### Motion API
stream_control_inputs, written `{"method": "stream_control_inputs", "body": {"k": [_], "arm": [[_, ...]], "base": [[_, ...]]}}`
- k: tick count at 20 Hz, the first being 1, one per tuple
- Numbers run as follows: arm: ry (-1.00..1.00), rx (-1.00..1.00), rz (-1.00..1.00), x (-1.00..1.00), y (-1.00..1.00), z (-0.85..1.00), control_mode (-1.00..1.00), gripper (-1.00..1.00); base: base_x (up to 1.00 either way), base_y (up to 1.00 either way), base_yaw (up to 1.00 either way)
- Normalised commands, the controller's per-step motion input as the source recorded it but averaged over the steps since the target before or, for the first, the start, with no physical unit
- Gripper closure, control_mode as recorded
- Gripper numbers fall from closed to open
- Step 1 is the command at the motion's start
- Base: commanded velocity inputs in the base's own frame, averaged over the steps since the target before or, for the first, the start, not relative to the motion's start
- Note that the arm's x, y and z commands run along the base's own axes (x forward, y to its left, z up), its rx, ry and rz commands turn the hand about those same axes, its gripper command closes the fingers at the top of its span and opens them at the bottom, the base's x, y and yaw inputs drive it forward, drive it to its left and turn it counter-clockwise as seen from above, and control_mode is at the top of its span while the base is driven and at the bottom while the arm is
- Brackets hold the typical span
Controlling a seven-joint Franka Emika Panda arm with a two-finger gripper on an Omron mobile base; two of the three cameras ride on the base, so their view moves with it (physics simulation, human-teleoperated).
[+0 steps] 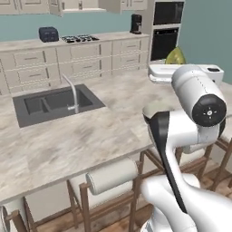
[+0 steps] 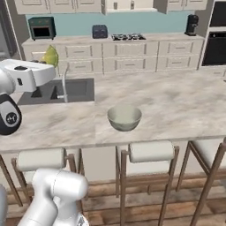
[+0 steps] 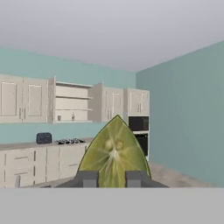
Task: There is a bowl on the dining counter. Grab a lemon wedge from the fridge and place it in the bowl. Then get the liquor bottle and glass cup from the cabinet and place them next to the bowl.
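Here the hand (image 3: pixel 111 178) is clenched on the lemon wedge (image 3: pixel 114 151), a yellow-green slice with its point up between the fingertips (image 3: pixel 87 178). The pale grey-green bowl (image 2: pixel 124 116) sits below and to the right on the near edge of the counter (image 2: pixel 176 106), so the wedge must travel right and down.

No text, label, brand, number or sign can be read in any of the views; the appliances along the back wall are too small and blurred to show any lettering.
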Motion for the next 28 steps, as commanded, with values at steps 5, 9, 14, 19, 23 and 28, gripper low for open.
{"method": "stream_control_inputs", "body": {"k": [5, 9, 14, 19, 23, 28], "arm": [[0.0, 0.0, 0.0, 0.0, 0.0, 0.0, 1.0, 1.0], [0.0, 0.0, 0.0, 0.0, 0.0, 0.0, 1.0, 1.0], [0.0, 0.0, 0.0, 0.0, 0.0, 0.0, 1.0, 1.0], [0.0, 0.0, 0.0, 0.0, 0.0, 0.0, 1.0, 1.0], [0.0, 0.0, 0.0, 0.0, 0.0, 0.0, 1.0, 1.0], [0.0, 0.0, 0.0, 0.0, 0.0, 0.0, 1.0, 1.0]], "base": [[-0.14, -0.71, 0.19], [0.24, -0.4, 0.23], [0.57, -0.27, 0.28], [0.13, -0.66, 0.29], [-0.04, -0.93, 0.27], [0.16, -0.53, 0.26]]}}
